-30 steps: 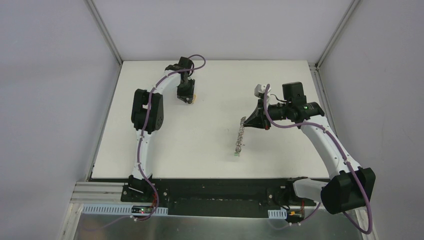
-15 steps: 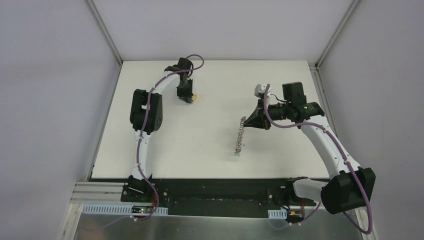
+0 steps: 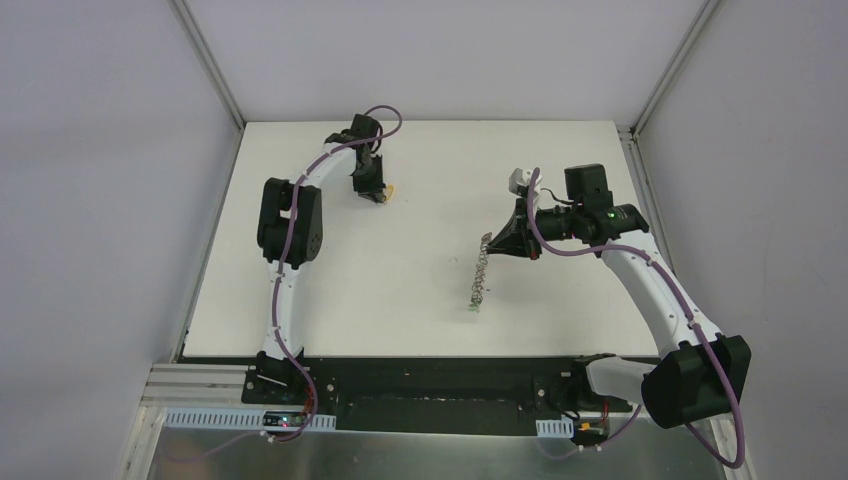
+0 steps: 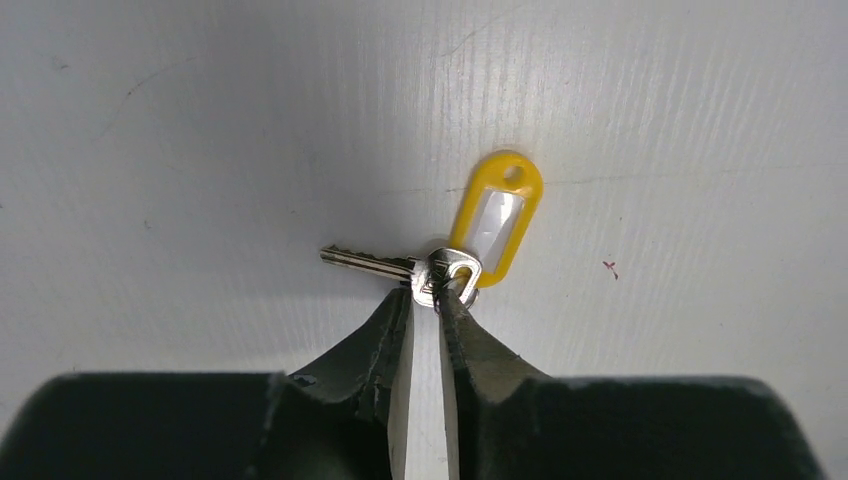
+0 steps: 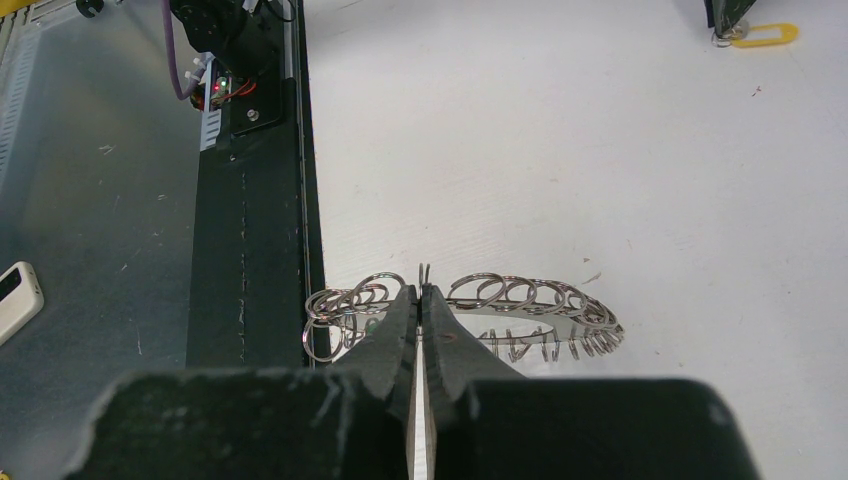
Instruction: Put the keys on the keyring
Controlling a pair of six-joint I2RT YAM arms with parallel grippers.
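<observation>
My left gripper (image 4: 432,296) is closing on the head of a silver key (image 4: 372,263) that carries a yellow plastic tag (image 4: 497,214), right at the table surface. In the top view this gripper (image 3: 377,196) is at the far left of the table with the yellow tag (image 3: 391,191) beside it. My right gripper (image 5: 421,292) is shut on one wire loop of the keyring (image 5: 545,312), a flat dark ring fringed with silver loops. In the top view the keyring (image 3: 481,272) stands edge-on below the right gripper (image 3: 491,243), with the green key (image 3: 470,310) at its near end.
The white table (image 3: 400,270) has grey walls on three sides. A black base strip (image 3: 420,375) and a metal shelf (image 5: 90,200) run along the near edge. A small white device (image 5: 15,298) lies on the shelf.
My left gripper has shifted slightly farther back and left with the yellow-tagged key. The right arm and the keyring have not moved.
</observation>
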